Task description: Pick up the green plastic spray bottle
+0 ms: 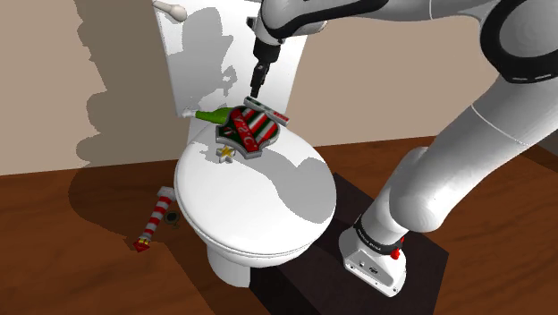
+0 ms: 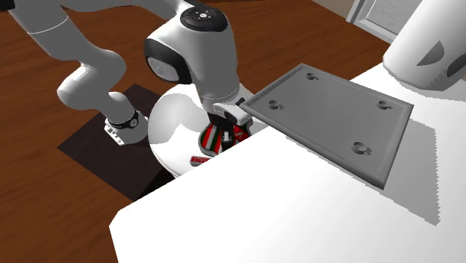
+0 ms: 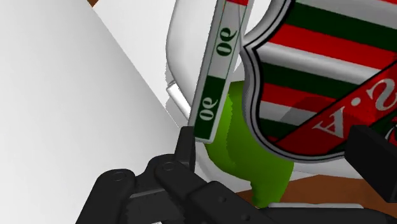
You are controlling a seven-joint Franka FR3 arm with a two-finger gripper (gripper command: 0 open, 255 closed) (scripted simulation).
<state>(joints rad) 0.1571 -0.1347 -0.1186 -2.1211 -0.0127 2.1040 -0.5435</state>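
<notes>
One gripper (image 1: 256, 89): all black, hanging from the white arm over the rear edge of the toilet lid (image 1: 259, 206), close in front of the tank (image 1: 215, 63)
Fingers (image 3: 184, 143): spread wide in the wrist view and clasping nothing; the bottle's green body shows in the gap between them, and neither finger appears to touch it
Green bottle (image 1: 212, 115): on its side along the lid's rear edge at the foot of the tank, narrow end toward the shoulder view's left, its body partly covered by the crest
Crest (image 1: 249, 130): shield-shaped, striped red, green and white with lettering across it, lying over the bottle at the lid's rear edge
Strip (image 3: 219, 70): narrow, green and white, printed with 90, lying along the crest's tank side, directly below the gripper
Gold piece (image 1: 226, 154): small and star-like, on the lid just beside the crest, near the lid's edge at the shoulder view's left
Lid: white and shut, bare across its middle and front
Striped stick (image 1: 154, 217): red and white like a candy cane, on the brown wooden floor (image 1: 71, 242) beside the bowl, at the shoulder view's left
Black mat (image 1: 429, 259): on the floor beside the toilet, under the arm's base
</notes>
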